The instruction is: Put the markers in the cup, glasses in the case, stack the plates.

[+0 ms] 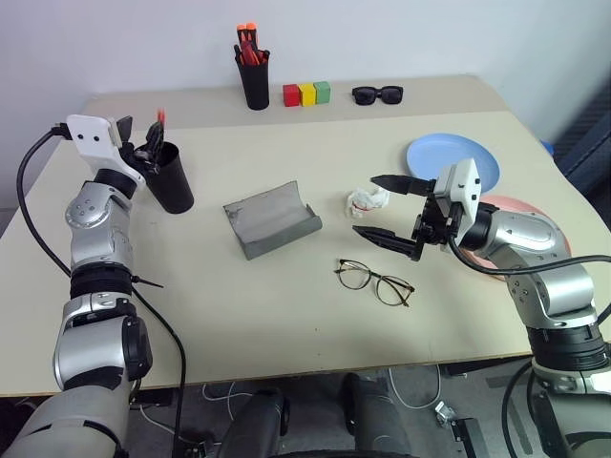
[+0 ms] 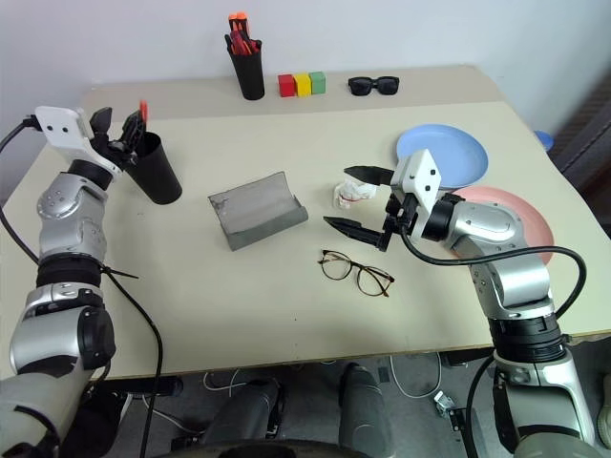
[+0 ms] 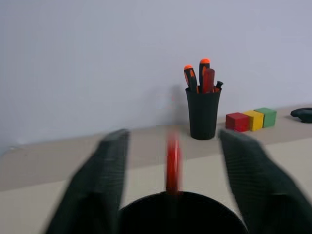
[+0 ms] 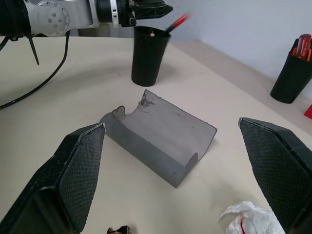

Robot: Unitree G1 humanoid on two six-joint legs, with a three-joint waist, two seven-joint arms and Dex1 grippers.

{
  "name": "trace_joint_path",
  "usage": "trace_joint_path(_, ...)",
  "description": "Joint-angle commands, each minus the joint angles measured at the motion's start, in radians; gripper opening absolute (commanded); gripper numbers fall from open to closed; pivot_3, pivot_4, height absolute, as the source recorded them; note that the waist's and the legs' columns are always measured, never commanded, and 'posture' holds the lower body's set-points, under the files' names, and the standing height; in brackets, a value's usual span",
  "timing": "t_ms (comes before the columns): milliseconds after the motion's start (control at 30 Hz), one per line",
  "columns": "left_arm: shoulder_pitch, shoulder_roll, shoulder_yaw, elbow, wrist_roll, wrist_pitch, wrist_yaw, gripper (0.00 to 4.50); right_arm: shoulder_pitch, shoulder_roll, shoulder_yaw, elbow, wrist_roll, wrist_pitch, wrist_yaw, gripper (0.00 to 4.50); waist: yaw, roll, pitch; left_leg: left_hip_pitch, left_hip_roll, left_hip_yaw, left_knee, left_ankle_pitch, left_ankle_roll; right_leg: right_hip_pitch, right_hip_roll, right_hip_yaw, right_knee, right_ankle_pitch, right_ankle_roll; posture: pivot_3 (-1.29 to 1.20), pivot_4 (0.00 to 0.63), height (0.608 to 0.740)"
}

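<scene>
Pink round plastic plate (image 2: 520, 221) lies just right of the light blue one (image 2: 456, 153), unstacked. Left of those, the grey felt-like fold-over case (image 1: 272, 219) gapes open; further left stands the wide black tapered cup (image 1: 170, 176), a red marker (image 3: 172, 163) poking from it, left gripper (image 3: 173, 187) spread above its rim. Right gripper (image 1: 384, 208) spread wide, thin wire-frame glasses (image 1: 374, 282) just below it.

Wide black tapered plastic cup (image 1: 170, 177) stands upright, far left on the table, with 1 slim red marker (image 1: 160, 118) sticking up from its mouth. Grey felt fold-over case (image 1: 272, 219) lies open, centre. Thin wire-frame glasses (image 1: 373, 281) rest near-centre, lenses flat. Round light-blue plate (image 1: 482, 162) and pink plate (image 1: 523, 207) lie right, unstacked.
</scene>
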Motion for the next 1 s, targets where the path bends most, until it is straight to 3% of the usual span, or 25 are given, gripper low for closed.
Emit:
trace_joint_path(33, 0.005, 0.002, 0.012, -0.068, -0.028, -0.005, -0.025, 4.47, -0.015, -0.01, -0.028, -0.025, 0.004, -0.009, -0.003, 4.5, 0.0, 0.0, 0.0, 0.0, 0.0, 0.0, 0.0, 0.0, 0.0, 0.0, 0.0, 0.0, 0.0, 0.0, 0.0, 0.0, 0.15, 0.74)
trace_joint_path(167, 0.059, -0.014, -0.021, -0.254, -0.134, 0.169, -0.166, 4.47, -0.019, -0.008, -0.027, -0.019, 0.005, -0.011, -0.001, 4.5, -0.002, 0.0, 0.0, 0.0, 0.0, 0.0, 0.0, 0.0, 0.0, 0.0, 0.0, 0.0, 0.0, 0.0, 0.0, 0.0, 0.15, 0.74)
trace_joint_path(267, 0.169, -0.001, -0.11, -0.509, -0.278, 0.447, -0.344, 4.47, -0.021, -0.007, -0.028, -0.007, 0.003, -0.017, 0.002, 4.5, -0.006, 0.0, 0.0, 0.0, 0.001, 0.0, 0.0, 0.0, 0.001, 0.0, 0.0, 0.0, 0.001, 0.0, 0.0, 0.0, 0.15, 0.74)
trace_joint_path(367, 0.251, 0.038, -0.208, -0.664, -0.335, 0.667, -0.438, 4.47, -0.021, -0.004, -0.026, 0.004, -0.005, -0.028, 0.003, 4.5, -0.013, 0.0, 0.0, 0.0, 0.001, 0.0, 0.0, -0.001, 0.001, 0.0, 0.0, 0.0, 0.001, 0.0, 0.0, 0.0, 0.15, 0.74)
trace_joint_path(533, 0.226, 0.005, -0.385, -0.607, -0.18, 0.7, -0.429, 4.47, -0.026, -0.009, -0.034, 0.017, -0.018, -0.043, 0.0, 4.5, -0.02, 0.0, 0.0, 0.001, 0.0, 0.0, 0.0, -0.001, 0.002, 0.0, 0.0, 0.0, 0.002, 0.0, 0.0, 0.0, 0.15, 0.74)
trace_joint_path(700, 0.183, -0.085, -0.43, -0.508, -0.129, 0.709, -0.415, 4.47, -0.005, -0.008, -0.041, -0.017, -0.018, -0.031, -0.015, 4.5, -0.02, 0.0, 0.0, 0.001, 0.0, 0.0, 0.0, -0.001, 0.001, 0.0, 0.0, 0.0, 0.001, 0.0, 0.0, 0.0, 0.15, 0.74)
trace_joint_path(867, 0.189, -0.082, -0.483, -0.511, -0.1, 0.746, -0.492, 4.47, 0.006, -0.013, -0.05, -0.033, -0.022, -0.029, -0.029, 4.5, -0.019, 0.0, 0.0, 0.0, 0.0, 0.0, 0.0, -0.001, 0.002, 0.0, 0.0, 0.0, 0.001, 0.0, 0.0, 0.0, 0.15, 0.74)
trace_joint_path(967, 0.199, -0.052, -0.503, -0.538, -0.094, 0.788, -0.541, 3.66, 0.013, -0.023, -0.061, -0.033, -0.028, -0.035, -0.031, 4.5, -0.021, 0.0, 0.0, 0.0, 0.0, 0.0, 0.0, -0.001, 0.002, 0.0, 0.0, 0.0, 0.001, 0.0, 0.0, 0.0, 0.15, 0.74)
trace_joint_path(1000, 0.201, -0.044, -0.502, -0.548, -0.099, 0.81, -0.547, 3.15, 0.014, -0.025, -0.062, -0.036, -0.028, -0.034, -0.032, 4.5, -0.022, 0.0, 0.0, 0.001, 0.0, 0.0, 0.0, -0.001, 0.002, 0.0, 0.0, 0.0, 0.001, 0.0, 0.0, 0.0, 0.15, 0.74)
